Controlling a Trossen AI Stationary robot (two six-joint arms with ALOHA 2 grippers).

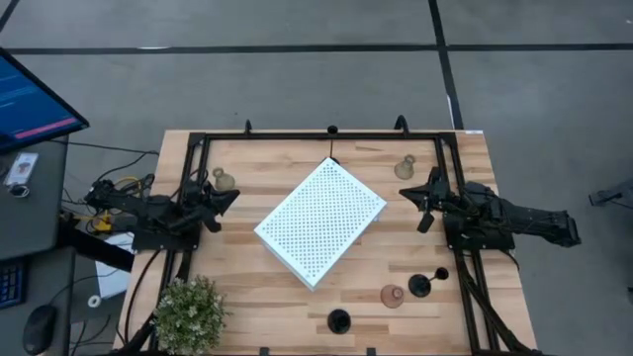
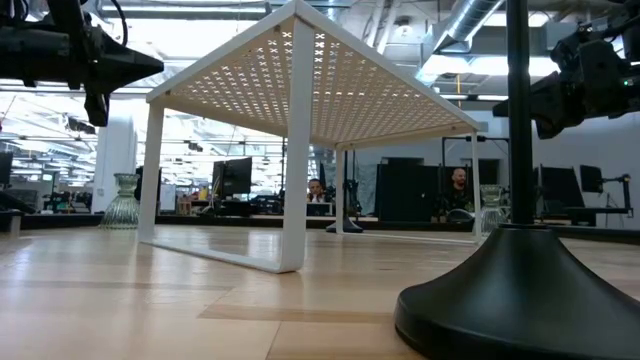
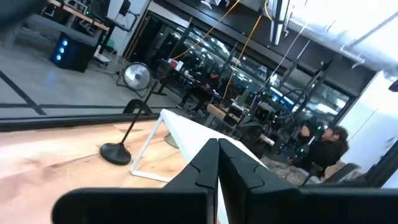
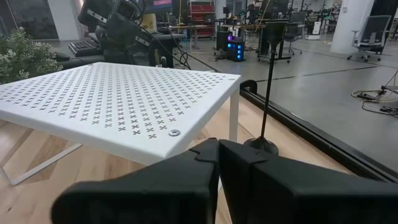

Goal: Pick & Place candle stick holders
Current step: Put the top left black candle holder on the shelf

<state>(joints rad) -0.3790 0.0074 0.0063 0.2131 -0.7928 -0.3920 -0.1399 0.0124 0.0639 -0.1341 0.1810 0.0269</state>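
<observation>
Two pale grey-green bell holders stand on their bases, one point(image 1: 225, 180) beside my left gripper point(image 1: 229, 201), one point(image 1: 406, 168) at the far right near my right gripper point(image 1: 410, 193). A pink bell holder point(image 1: 393, 296) and two black stemmed holders point(image 1: 339, 321) point(image 1: 419, 287) stand near the front edge. A third black holder point(image 1: 333, 130) stands at the far edge; it also shows in the left wrist view point(image 3: 118, 152) and the right wrist view point(image 4: 261, 144). Both grippers hover shut and empty on either side of the board, in their wrist views point(image 3: 217, 168) point(image 4: 219, 162).
The white perforated board point(image 1: 321, 222) stands on thin legs in the middle of the table, turned at an angle. A bushy green plant point(image 1: 188, 314) sits at the front left corner. A black frame point(image 1: 297, 135) runs along the table's far edge and sides.
</observation>
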